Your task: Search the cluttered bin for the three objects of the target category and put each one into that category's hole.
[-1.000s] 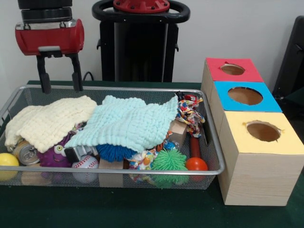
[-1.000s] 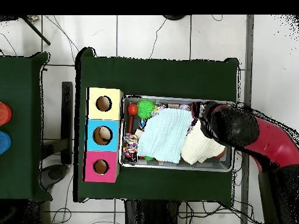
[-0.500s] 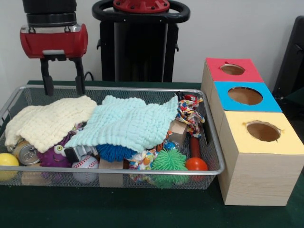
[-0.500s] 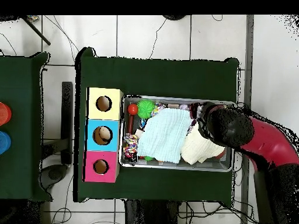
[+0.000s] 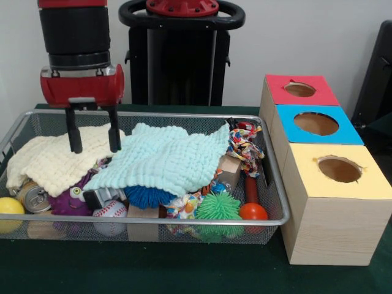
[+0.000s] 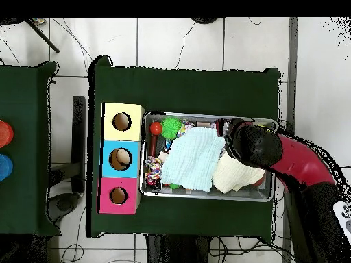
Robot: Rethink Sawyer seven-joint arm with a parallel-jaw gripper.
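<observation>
While the pincer (image 5: 93, 147) hung with its two black fingers spread apart and holding nothing, its tips stood just over the cream cloth (image 5: 58, 160) at the bin's left end in the front view. Contact between fingertips and cloth could not be confirmed. The red and black arm (image 6: 291, 161) reached across the same end of the wire bin (image 5: 184, 114) in the overhead view, hiding the pincer there.

Beside the cream cloth lay a pale blue cloth (image 5: 165, 158), draped over most of the bin's middle and overlapping the cream one's edge. Below the cloths, along the bin's near side, were a drinks can (image 5: 33, 197), a purple toy (image 5: 70, 199), a baseball (image 5: 111, 215), a blue spiky ball (image 5: 147, 196), a green spiky ball (image 5: 218, 207) and an orange ball (image 5: 253, 212). A yellow ball (image 5: 10, 207) sat in the near left corner. A multicoloured rope toy (image 5: 245, 147) lay at the right end.

Touching that end stood a wooden box with three holes: red (image 5: 300, 89), blue (image 5: 316, 124) and yellow (image 5: 339, 169). Everything rested on the green table (image 5: 184, 269).
</observation>
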